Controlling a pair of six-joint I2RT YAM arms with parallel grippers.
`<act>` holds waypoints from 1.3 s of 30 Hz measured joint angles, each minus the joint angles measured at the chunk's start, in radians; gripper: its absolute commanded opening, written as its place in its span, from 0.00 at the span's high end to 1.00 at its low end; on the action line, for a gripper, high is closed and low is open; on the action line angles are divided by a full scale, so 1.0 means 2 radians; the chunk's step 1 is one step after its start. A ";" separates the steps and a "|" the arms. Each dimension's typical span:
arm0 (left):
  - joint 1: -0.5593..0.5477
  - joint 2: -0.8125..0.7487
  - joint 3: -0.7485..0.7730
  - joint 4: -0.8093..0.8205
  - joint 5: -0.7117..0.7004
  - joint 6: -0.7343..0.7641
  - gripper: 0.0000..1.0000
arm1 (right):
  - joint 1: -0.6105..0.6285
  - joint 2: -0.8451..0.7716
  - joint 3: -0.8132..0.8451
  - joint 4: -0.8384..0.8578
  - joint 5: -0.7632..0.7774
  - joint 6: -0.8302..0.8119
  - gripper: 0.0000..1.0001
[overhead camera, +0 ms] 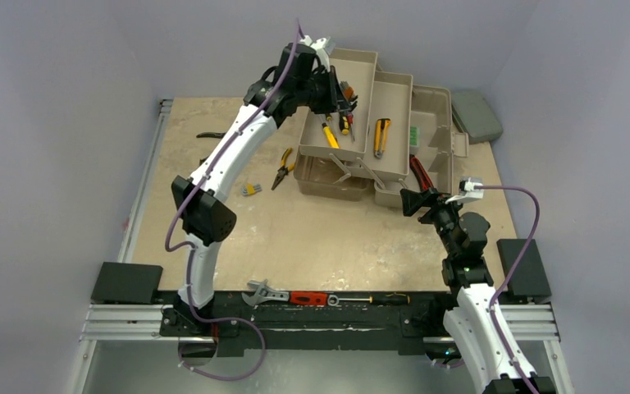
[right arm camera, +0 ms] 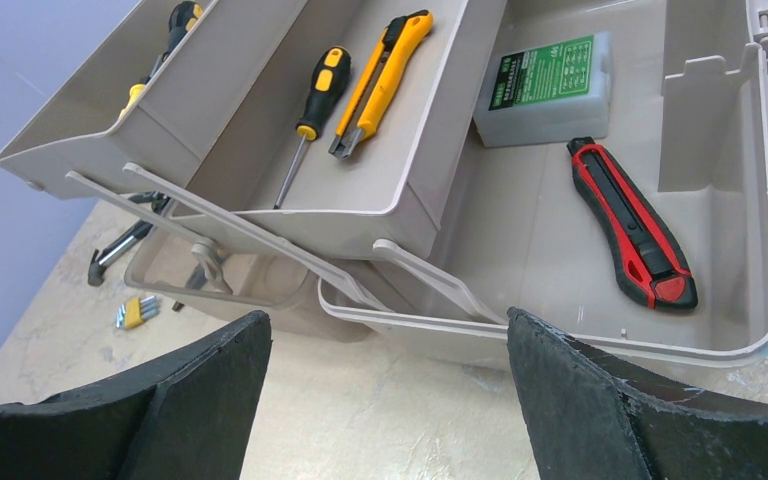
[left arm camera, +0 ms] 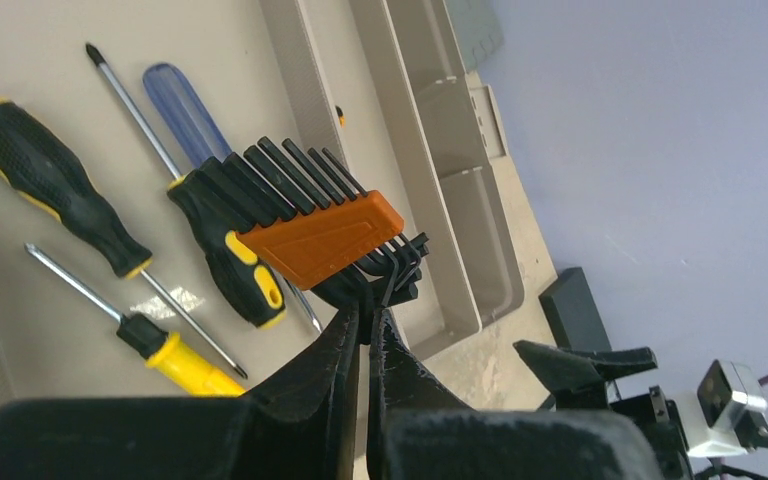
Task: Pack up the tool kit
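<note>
The beige toolbox (overhead camera: 439, 111) stands open at the back of the table with its fold-out trays spread. My left gripper (left arm camera: 370, 312) hangs over the upper left tray (overhead camera: 353, 66), shut on the bent ends of a hex key set in an orange holder (left arm camera: 325, 235). Below it in the tray lie several screwdrivers (left arm camera: 50, 185). My right gripper (right arm camera: 388, 320) stands open just before the box's front rim (right arm camera: 560, 345), empty. Inside the box I see a red utility knife (right arm camera: 630, 225), a yellow utility knife (right arm camera: 380, 80) and a green-labelled case (right arm camera: 545, 85).
Yellow-handled pliers (overhead camera: 283, 168), a small yellow bit holder (overhead camera: 252, 190) and a dark tool (overhead camera: 211, 135) lie on the table left of the box. A flat grey case (overhead camera: 476, 115) sits at the back right. A wrench (overhead camera: 264, 291) and other tools line the front rail.
</note>
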 measured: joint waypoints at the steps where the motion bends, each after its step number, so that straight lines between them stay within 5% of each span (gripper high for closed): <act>1: 0.000 0.005 0.006 0.005 -0.003 0.001 1.00 | 0.000 0.001 0.000 0.000 0.000 0.000 0.14; 8: 0.003 0.041 0.041 0.025 -0.036 0.009 1.00 | 0.000 0.005 0.000 0.000 0.000 0.000 0.14; 9: 0.004 0.046 0.044 0.028 -0.039 0.009 0.85 | 0.000 0.005 0.000 0.000 0.000 0.000 0.13; 10: 0.007 0.054 0.050 0.030 -0.041 0.009 0.56 | 0.000 0.005 0.000 0.000 0.000 0.000 0.13; 12: 0.014 0.065 0.055 0.038 -0.044 0.007 0.17 | 0.000 0.005 0.000 0.000 0.000 0.000 0.13; 14: 0.022 0.072 0.055 0.043 -0.040 0.002 0.05 | 0.000 0.005 0.000 0.000 0.000 0.000 0.12; 19: 0.043 0.069 0.050 0.054 -0.015 0.001 0.03 | 0.000 0.005 0.000 0.000 0.000 0.000 0.12; 25: 0.043 -0.022 -0.047 0.052 0.002 0.013 0.02 | 0.000 0.012 0.000 0.000 -0.001 0.000 0.12; 33: 0.039 -0.296 -0.303 0.076 -0.032 0.031 0.02 | 0.000 0.003 0.000 -0.003 0.000 0.000 0.11; 39: 0.039 -0.421 -0.473 0.101 -0.097 0.031 0.02 | 0.000 0.004 0.000 -0.003 0.000 0.000 0.12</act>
